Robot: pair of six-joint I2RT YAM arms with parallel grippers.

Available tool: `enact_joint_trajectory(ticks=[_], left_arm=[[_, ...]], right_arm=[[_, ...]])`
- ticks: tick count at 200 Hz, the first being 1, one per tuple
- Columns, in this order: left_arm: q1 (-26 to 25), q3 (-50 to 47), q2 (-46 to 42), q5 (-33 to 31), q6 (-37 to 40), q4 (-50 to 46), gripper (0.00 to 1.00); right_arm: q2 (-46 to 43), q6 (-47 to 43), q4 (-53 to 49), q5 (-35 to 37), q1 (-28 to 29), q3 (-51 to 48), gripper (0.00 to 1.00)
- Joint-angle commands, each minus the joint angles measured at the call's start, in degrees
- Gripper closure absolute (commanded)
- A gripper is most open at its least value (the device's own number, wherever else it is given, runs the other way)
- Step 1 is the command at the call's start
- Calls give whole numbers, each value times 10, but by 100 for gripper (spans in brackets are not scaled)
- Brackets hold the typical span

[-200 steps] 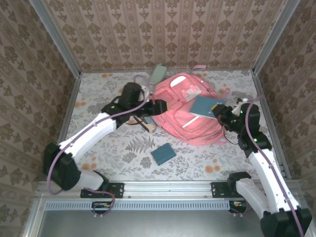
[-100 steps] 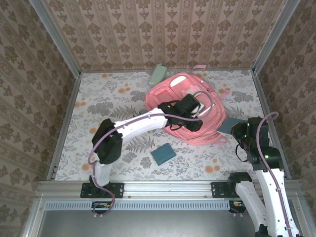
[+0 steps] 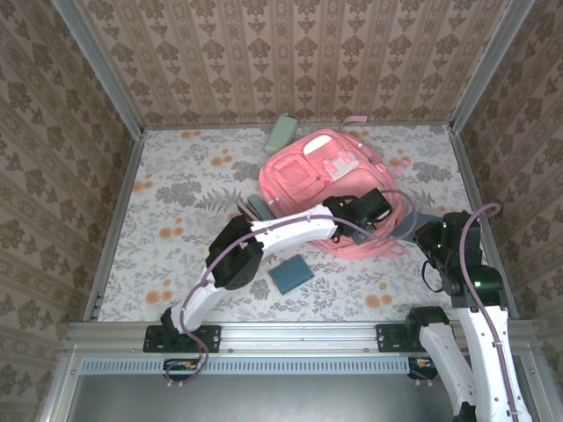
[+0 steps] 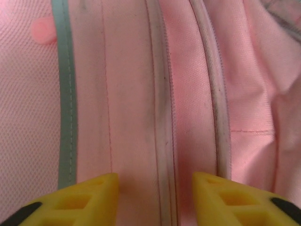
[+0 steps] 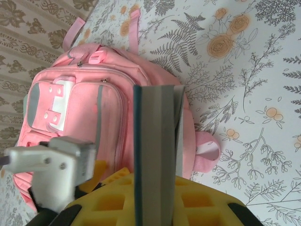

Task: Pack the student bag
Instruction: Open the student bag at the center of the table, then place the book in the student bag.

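Since the last frame my left gripper has slid across the student bag (far centre of the counter), fingers spread; my right gripper clamps a book beside it.

The student bag lies flat on the surface, toward the far right corner, with its front pockets facing up. The left arm stretches across its near side, and the left gripper is over the bag's near right part. By the right edge, the right gripper holds a grey-blue book against the bag's side. A teal notebook lies toward the near edge. A pale green case sits at the far edge.
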Motion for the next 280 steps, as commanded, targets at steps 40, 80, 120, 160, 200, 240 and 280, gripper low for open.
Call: enact_joint_trajectory(ticks=[40,80,120,160,200,240,280], left_arm=[[0,22,-30,-114,18,-18,100],[56,76,-107,-44,-73,-53,100],[104,110,-150,65,-134,-51,100],[136,135,-161,152,-192,-42,100],[137,139,-162,166,-206,-37,100],[139,154,-157,180,-218,-30,100],[139,164,-152,188,-222,-28,100]], right_arm=[[-7,-12,18,-24,-4,1,91],[3,-16,45,-44,-4,-6,91],[20,-9,151,-129,-4,-45,90],[63,35,311,-203,-4,-86,89],[139,110,478,-233,0,-129,89],[261,166,631,-226,21,-130,88],[388,190,711,-205,53,-89,89]])
